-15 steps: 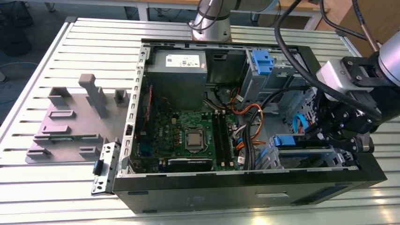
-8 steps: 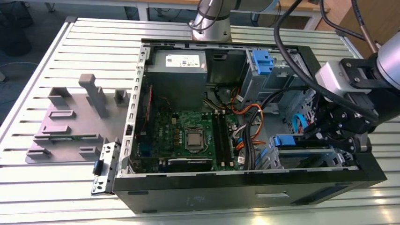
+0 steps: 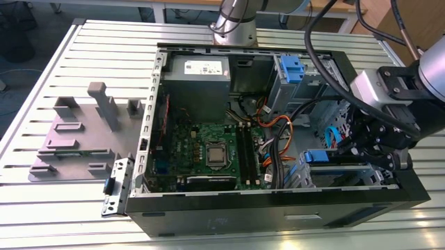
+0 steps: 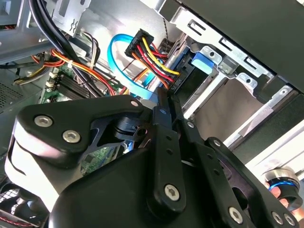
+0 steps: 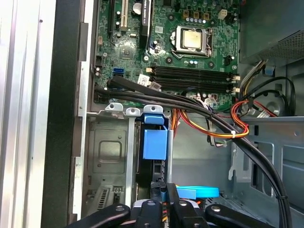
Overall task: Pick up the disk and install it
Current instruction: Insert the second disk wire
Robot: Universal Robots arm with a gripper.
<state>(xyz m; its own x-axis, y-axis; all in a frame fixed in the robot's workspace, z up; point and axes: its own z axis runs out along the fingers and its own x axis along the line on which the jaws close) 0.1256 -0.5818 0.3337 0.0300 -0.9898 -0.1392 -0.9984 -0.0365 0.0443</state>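
The black two-fingered gripper (image 3: 379,151) hangs inside the open black computer case (image 3: 278,208), its fingers (image 5: 164,199) drawn narrow and meeting on the edge of the black hard drive in its blue plastic carrier (image 5: 154,142) — the disk stands on edge in the grey metal drive bay (image 5: 111,147), directly ahead of the fingertips. Beyond the bay lies the green motherboard (image 5: 190,52); a bundle of red, yellow and black wires (image 4: 152,57) runs just beside the gripper.
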